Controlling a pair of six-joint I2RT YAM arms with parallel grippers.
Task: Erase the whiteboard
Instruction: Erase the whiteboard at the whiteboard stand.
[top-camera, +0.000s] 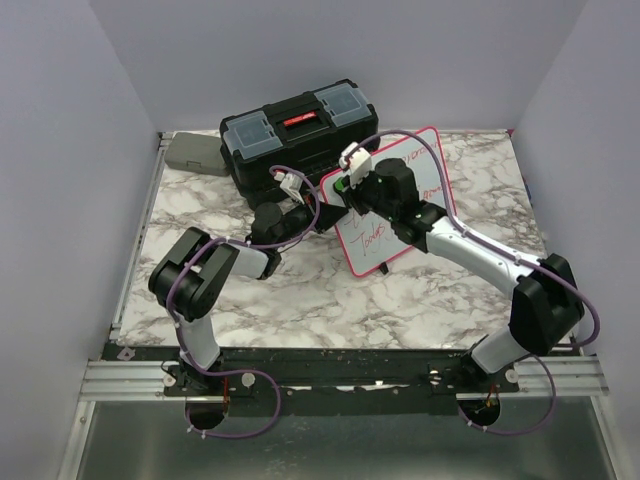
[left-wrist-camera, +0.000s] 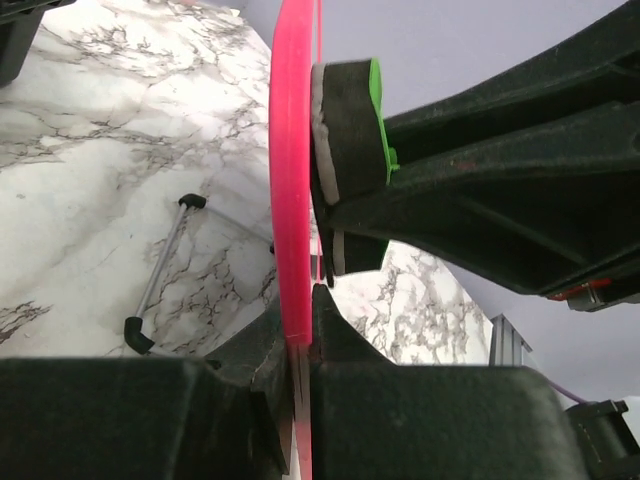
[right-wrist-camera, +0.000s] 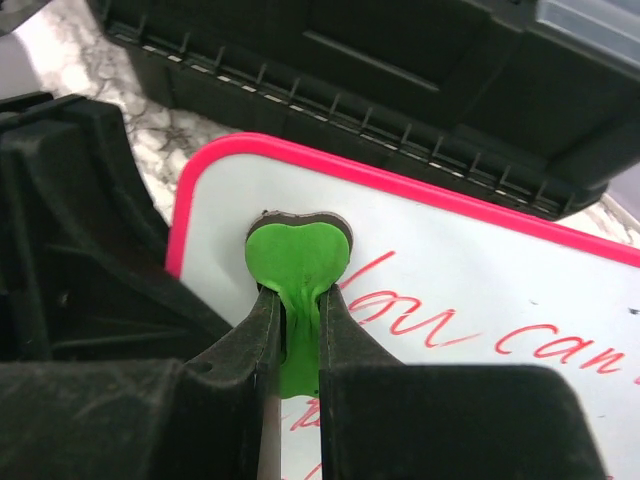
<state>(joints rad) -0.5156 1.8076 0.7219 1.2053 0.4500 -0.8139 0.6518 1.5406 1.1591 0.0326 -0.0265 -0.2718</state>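
Whiteboard (top-camera: 425, 170) w/ pink-red frame stands tilted up on the marble table (top-camera: 300, 300), mid-table, just in front of the black toolbox (top-camera: 300, 125). Red handwriting (right-wrist-camera: 420, 325) covers its face. L gripper (left-wrist-camera: 300, 320) is pinched narrow on the board's L frame edge, one finger each side of the pink rim. R gripper (right-wrist-camera: 298, 310) is clamped tight on the stem of a green-backed eraser (right-wrist-camera: 298, 250), whose dark pad is pressed flat against the board face near the upper L corner, above the writing. In L wrist view a thin metal rod (left-wrist-camera: 160, 270) w/ black end caps lies on the table behind the board. Grey case (top-camera: 195, 152) sits at the far L corner, beside the toolbox.
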